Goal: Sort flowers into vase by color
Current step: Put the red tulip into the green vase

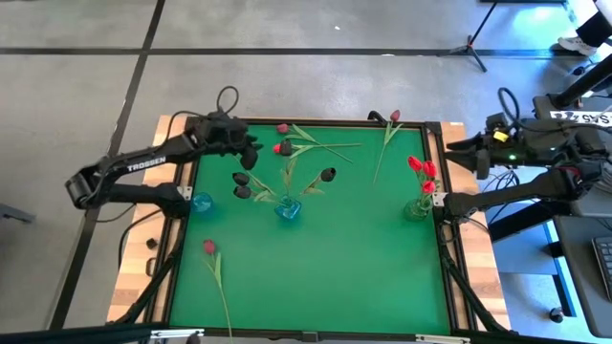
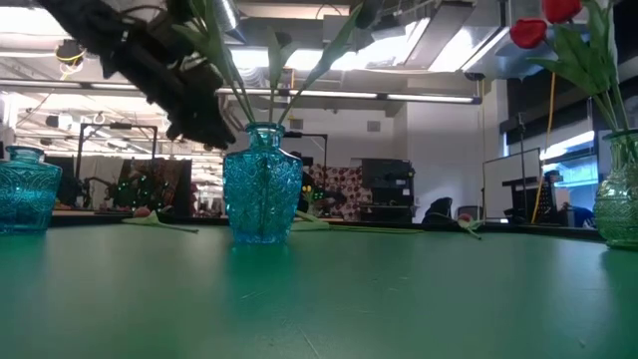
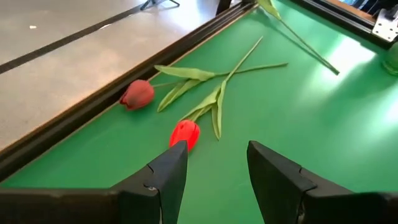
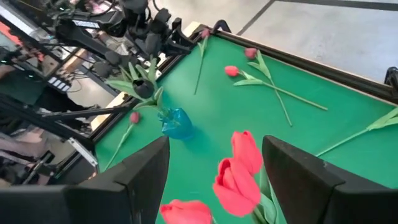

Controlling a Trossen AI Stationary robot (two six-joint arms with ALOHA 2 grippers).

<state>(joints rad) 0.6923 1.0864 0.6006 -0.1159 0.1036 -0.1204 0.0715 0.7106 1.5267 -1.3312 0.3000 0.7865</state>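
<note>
My left gripper (image 1: 251,155) (image 3: 217,155) hangs open above the table's far left part. Just beyond its fingertips a bright red tulip (image 3: 185,134) (image 1: 278,148) lies on the table. A maroon tulip (image 3: 137,94) (image 1: 282,128) lies beside it at the far edge. The middle blue vase (image 1: 288,208) (image 2: 261,184) holds near-black tulips (image 1: 243,185). The clear vase (image 1: 418,206) on the right holds red tulips (image 1: 423,168) (image 4: 239,171). My right gripper (image 1: 447,203) (image 4: 217,155) waits open at the right edge next to them. Another tulip (image 1: 394,117) lies at the far edge, and one (image 1: 208,247) at the near left.
An empty blue vase (image 1: 202,202) (image 2: 25,189) stands at the left edge, near my left arm. A raised black frame (image 1: 316,121) runs around the green table. The near right of the mat (image 1: 344,277) holds nothing.
</note>
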